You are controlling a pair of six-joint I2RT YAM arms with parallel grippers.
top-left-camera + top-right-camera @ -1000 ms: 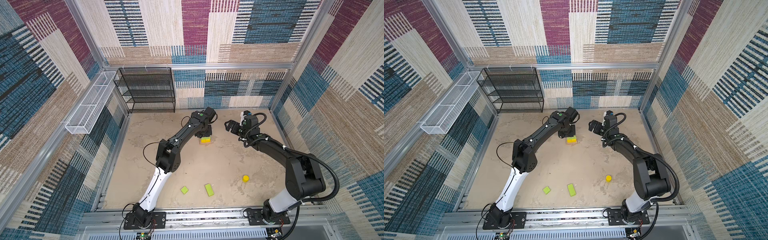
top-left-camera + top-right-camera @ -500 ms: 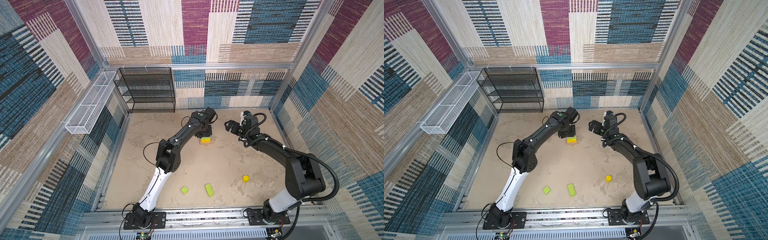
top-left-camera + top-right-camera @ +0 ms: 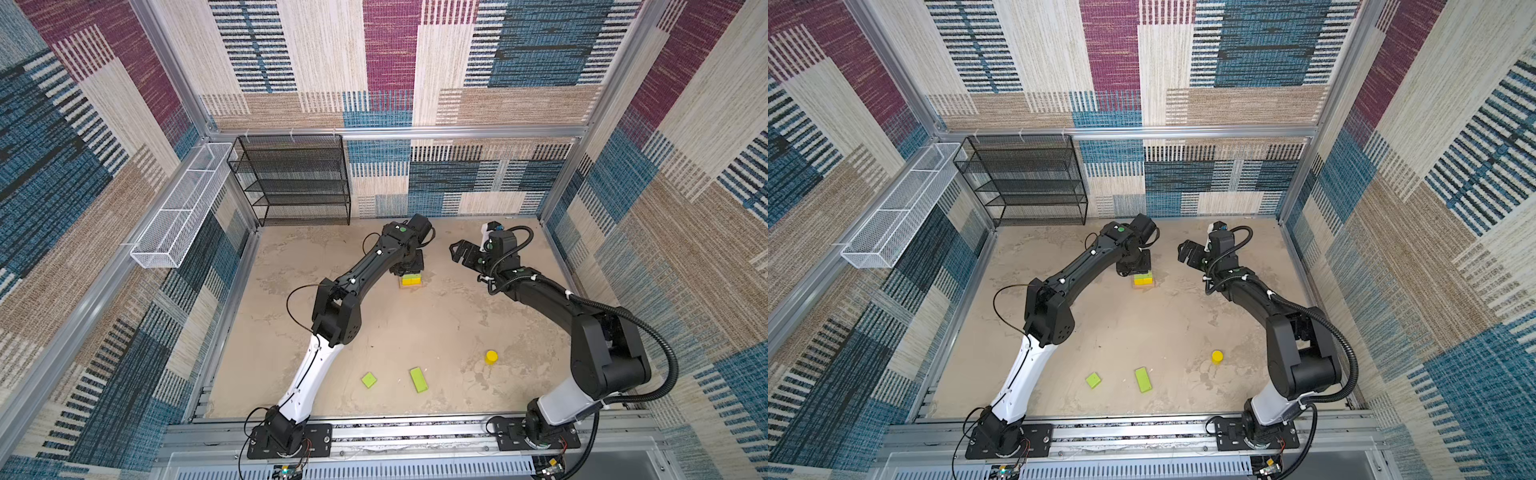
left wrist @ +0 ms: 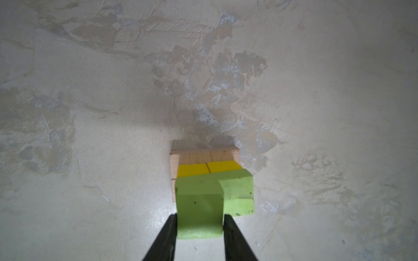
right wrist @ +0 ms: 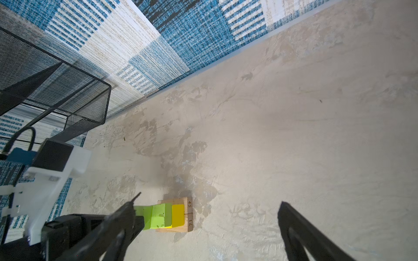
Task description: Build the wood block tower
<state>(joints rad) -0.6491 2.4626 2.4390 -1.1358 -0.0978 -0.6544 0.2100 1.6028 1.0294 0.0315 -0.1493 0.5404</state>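
The wood block tower (image 3: 412, 281) (image 3: 1143, 281) stands at the back middle of the floor: tan bars (image 4: 204, 156) at the bottom, two yellow cubes (image 4: 192, 169) on them, and a lime-green flat piece (image 4: 237, 187) across the cubes. My left gripper (image 4: 200, 226) (image 3: 409, 266) hangs right over the tower, shut on a second lime-green piece (image 4: 199, 214) that sits on top of the first one. My right gripper (image 3: 457, 249) (image 5: 207, 217) hovers open to the right of the tower, holding nothing. Two more green pieces (image 3: 368, 380) (image 3: 418, 379) and a yellow cylinder (image 3: 491, 357) lie near the front.
A black mesh shelf (image 3: 291, 183) stands against the back wall at the left, close behind the left arm. A white wire basket (image 3: 178, 208) hangs on the left wall. The back wall runs just behind both grippers.
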